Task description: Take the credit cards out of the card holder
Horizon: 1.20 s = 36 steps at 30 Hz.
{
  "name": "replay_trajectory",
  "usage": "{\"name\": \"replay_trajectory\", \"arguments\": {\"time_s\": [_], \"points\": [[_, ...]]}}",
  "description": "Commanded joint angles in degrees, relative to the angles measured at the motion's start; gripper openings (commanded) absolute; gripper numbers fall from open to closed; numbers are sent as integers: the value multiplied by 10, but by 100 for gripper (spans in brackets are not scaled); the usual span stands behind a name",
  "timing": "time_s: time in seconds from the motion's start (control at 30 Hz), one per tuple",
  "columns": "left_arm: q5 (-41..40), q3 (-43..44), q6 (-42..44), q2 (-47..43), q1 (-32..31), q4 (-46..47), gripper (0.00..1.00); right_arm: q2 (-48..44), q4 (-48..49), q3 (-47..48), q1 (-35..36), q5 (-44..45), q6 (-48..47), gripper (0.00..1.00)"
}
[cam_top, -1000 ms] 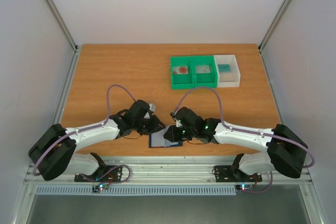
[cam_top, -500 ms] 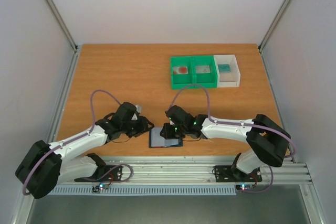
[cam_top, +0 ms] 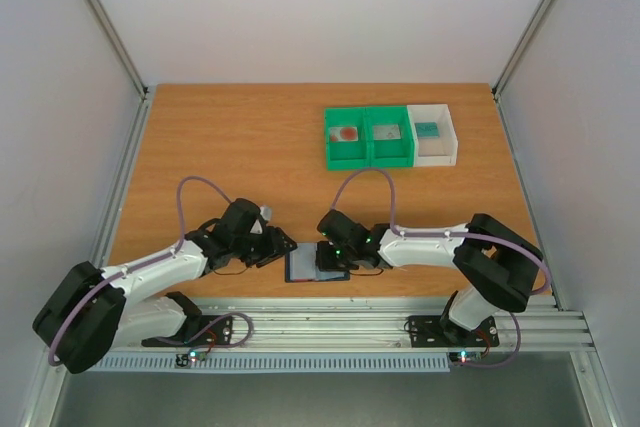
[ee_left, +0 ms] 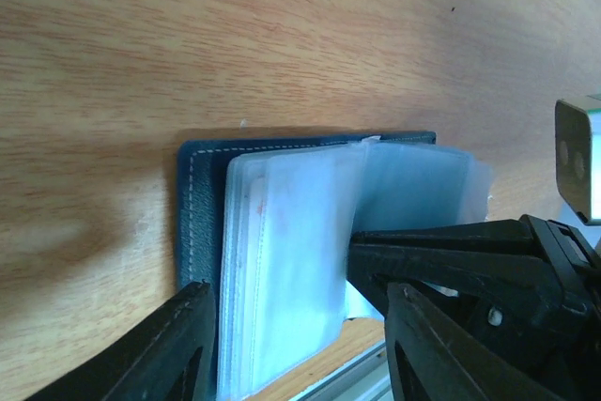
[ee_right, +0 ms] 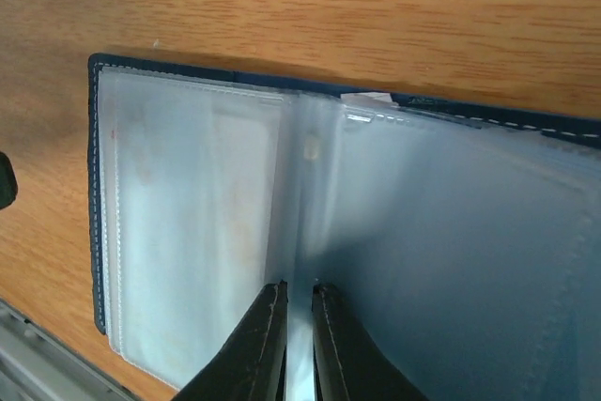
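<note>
The card holder [cam_top: 303, 266] lies open near the table's front edge: a dark navy cover [ee_left: 199, 204] with white stitching and a stack of cloudy plastic sleeves [ee_right: 188, 223]. A faint red tint of a credit card [ee_left: 265, 218] shows through the left sleeves. My left gripper [ee_left: 300, 326] is open and straddles the near edge of the left sleeve stack without touching it. My right gripper [ee_right: 299, 296] has its fingers almost together, tips on the fold between the sleeve pages. It crosses the left wrist view as a black bar [ee_left: 451, 253]. I cannot tell whether it pinches a sleeve.
Two joined green bins [cam_top: 368, 153] and a white bin [cam_top: 437, 154] stand at the back right, each with a card lying inside. The metal rail [cam_top: 330, 319] runs just in front of the card holder.
My left gripper has drawn back to the left of the card holder and opened wider. My right gripper has come down onto the sleeves' fold and closed a little, its elbow folding in.
</note>
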Motion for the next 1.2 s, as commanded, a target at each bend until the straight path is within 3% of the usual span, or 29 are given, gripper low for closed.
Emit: {"name": "replay_trajectory", "arguments": {"time_s": [0.0, 0.3, 0.73, 1.17], "points": [[16, 0, 6, 3, 2, 28, 52, 6, -3, -25, 3, 45, 12, 9], [11, 0, 15, 8, 1, 22, 48, -8, 31, -42, 3, 31, 14, 8], [25, -7, 16, 44, 2, 46, 44, -30, 38, -7, 3, -18, 15, 20], [32, -16, 14, 61, 2, 69, 44, 10, 46, -12, 2, -14, 25, 18]]}}
